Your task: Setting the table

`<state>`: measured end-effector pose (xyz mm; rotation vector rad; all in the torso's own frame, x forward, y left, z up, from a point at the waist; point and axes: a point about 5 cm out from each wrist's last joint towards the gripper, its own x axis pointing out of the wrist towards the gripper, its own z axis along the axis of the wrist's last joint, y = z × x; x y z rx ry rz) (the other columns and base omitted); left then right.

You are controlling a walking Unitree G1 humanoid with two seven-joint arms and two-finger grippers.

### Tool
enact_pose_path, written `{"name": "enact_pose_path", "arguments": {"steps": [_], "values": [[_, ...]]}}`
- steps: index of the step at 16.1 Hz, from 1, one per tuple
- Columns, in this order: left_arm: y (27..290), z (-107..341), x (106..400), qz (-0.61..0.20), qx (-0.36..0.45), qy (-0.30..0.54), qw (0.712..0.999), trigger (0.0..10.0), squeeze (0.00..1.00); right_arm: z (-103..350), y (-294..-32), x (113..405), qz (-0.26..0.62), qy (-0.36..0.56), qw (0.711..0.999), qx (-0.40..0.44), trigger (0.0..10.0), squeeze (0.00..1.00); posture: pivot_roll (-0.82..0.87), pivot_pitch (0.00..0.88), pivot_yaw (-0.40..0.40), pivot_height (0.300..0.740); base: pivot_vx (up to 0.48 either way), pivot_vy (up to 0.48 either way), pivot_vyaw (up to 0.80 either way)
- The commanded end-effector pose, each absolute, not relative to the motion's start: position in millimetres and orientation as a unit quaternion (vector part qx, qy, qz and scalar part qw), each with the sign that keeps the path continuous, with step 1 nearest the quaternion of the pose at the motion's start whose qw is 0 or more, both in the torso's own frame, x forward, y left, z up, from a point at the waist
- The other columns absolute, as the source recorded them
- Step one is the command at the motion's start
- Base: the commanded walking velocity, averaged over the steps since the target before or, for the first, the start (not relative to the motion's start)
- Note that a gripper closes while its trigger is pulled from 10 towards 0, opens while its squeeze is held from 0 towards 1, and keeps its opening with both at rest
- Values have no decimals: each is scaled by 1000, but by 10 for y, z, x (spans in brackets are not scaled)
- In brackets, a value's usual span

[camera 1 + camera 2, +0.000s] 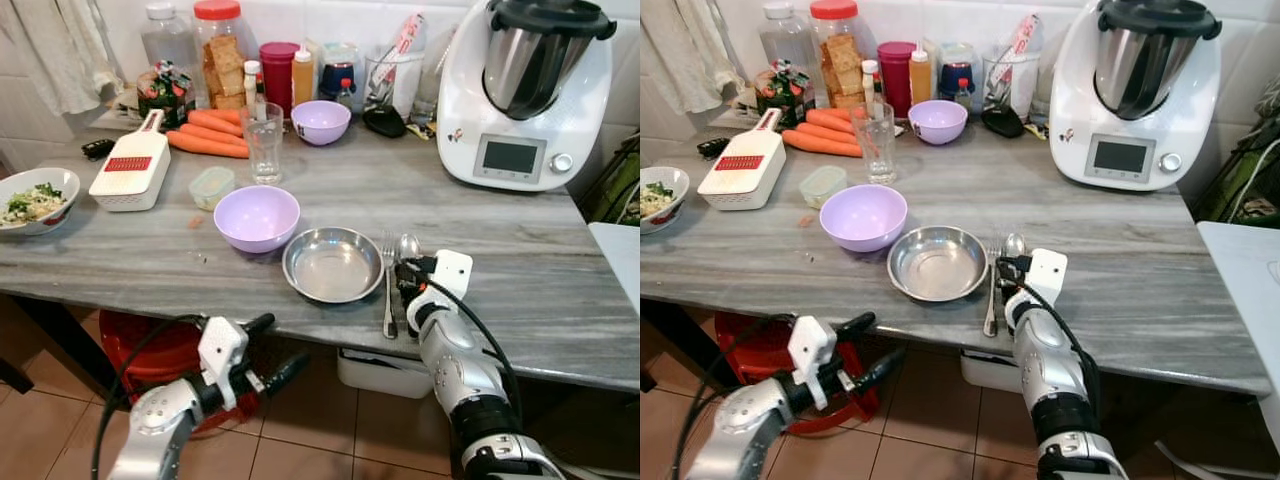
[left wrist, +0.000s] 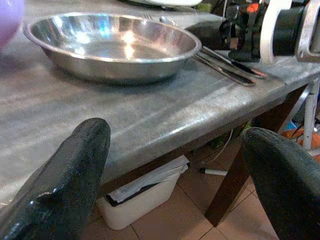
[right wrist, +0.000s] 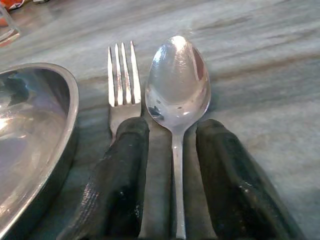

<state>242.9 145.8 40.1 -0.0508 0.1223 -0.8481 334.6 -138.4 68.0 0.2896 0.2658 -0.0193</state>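
Note:
A steel bowl sits near the front edge of the grey marble table. Just right of it lie a fork and a spoon, side by side with their heads pointing away from me. My right gripper rests low over the spoon's handle, open, with one finger between the fork and the spoon and the other to the right of the spoon. My left gripper hangs open in front of the table's front edge, holding nothing. A large lilac bowl stands left of the steel bowl.
Behind stand a drinking glass, a small lilac bowl, carrots, a white grater, jars and a white food processor. A salad bowl sits far left. Under the table are a red stool and a white bin.

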Motion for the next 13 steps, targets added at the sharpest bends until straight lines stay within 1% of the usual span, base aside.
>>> {"name": "enact_pose_path", "arguments": {"steps": [1,6,8,9,10,11,13], "values": [[1476,371,2447,-410,-15,59,910,10000,0,750,-1433,3385,-17,118,982,146,10000,1000,-54,0,-27,740,0,0,0],[1476,302,2441,-404,-18,47,913,10000,0,993,-1461,3423,2,57,987,149,10000,1000,-56,0,-35,740,0,0,0],[1528,391,2458,-386,-19,17,922,10000,0,1115,-1449,3426,17,26,989,142,10000,1000,-57,0,-37,740,0,0,0],[1591,613,2531,-363,-27,-20,931,10000,0,1202,-1450,3417,24,5,990,137,10000,1000,-57,0,-37,740,0,0,0],[1600,753,2585,-357,-26,-39,933,10000,0,1229,-1455,3409,24,-2,990,137,10000,1000,-57,0,-37,740,0,0,0],[1581,1031,2691,-348,-28,-73,934,10000,0,1255,-1464,3383,24,-10,991,135,10000,1000,-52,0,-40,740,0,0,0],[1510,1393,2809,-342,-27,-118,932,10000,0,1273,-1487,3339,23,-17,991,133,10000,1000,-52,0,-41,740,0,0,0]]}}
